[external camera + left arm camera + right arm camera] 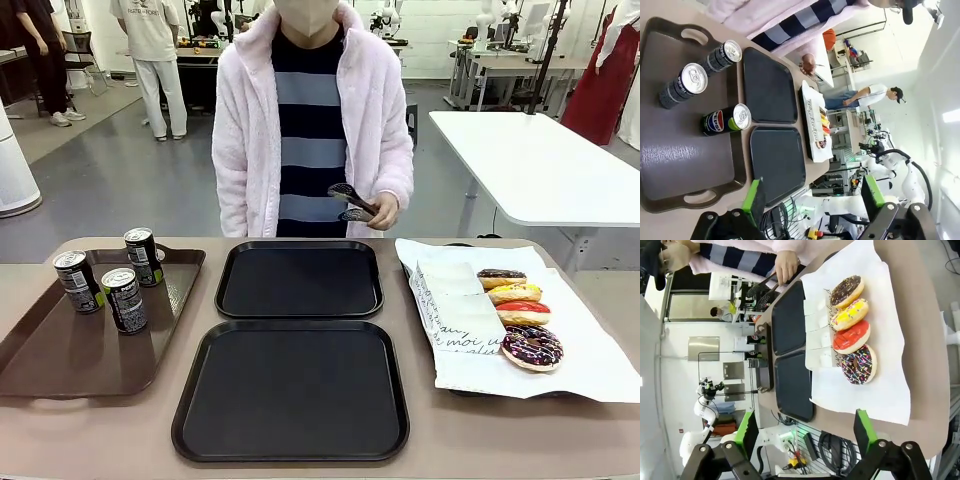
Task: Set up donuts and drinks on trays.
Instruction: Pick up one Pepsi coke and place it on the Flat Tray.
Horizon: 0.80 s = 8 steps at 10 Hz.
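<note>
Hovering, my left gripper [812,200] and right gripper [805,435] both spread wide and empty: cans [124,299] stand upright left of the near black tray [290,395], my left gripper's side, donuts [531,346] to its right.

Black trays [298,280] bare, open from above; cans [125,300] cluster left; donuts [531,346] right.

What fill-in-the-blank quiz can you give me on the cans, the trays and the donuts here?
The cans standing on the brown tray number ___.
Between the brown tray and the white paper lie ___ black trays.
The donuts on the white paper number ___.
The person's hand holds a pair of black ___.
Missing words: three; two; four; tongs.
</note>
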Tool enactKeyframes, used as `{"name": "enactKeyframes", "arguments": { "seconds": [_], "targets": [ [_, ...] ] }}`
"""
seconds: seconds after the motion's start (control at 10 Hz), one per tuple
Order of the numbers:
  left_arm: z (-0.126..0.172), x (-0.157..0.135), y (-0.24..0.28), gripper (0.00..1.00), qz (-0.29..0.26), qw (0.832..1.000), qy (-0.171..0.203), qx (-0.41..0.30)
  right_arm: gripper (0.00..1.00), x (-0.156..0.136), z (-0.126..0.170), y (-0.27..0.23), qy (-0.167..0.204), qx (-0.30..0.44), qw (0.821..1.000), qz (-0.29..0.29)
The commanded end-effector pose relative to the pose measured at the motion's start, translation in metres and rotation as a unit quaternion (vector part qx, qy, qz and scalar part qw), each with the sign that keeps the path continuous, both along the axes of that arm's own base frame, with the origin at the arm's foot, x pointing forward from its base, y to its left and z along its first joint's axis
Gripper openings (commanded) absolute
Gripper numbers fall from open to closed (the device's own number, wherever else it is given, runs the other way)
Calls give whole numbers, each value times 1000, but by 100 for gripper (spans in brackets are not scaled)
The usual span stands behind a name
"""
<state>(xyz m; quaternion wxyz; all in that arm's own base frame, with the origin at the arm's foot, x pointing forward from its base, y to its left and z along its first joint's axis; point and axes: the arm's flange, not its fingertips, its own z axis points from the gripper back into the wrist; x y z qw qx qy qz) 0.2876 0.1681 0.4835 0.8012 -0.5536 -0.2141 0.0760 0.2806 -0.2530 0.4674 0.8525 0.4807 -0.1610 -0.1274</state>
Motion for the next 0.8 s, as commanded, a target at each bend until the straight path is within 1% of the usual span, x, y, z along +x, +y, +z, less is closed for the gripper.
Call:
{"name": "enactKeyframes", "arguments": {
  "seconds": [0.0,0.7],
  "targets": [
    [1,2,-1,100,-1,1000,-2,-9,100,1,0,-2,-4,2,1000,-3],
    [1,2,-1,100,-1,1000,-2,-9,100,1,0,-2,-4,2,1000,-3]
  ]
}}
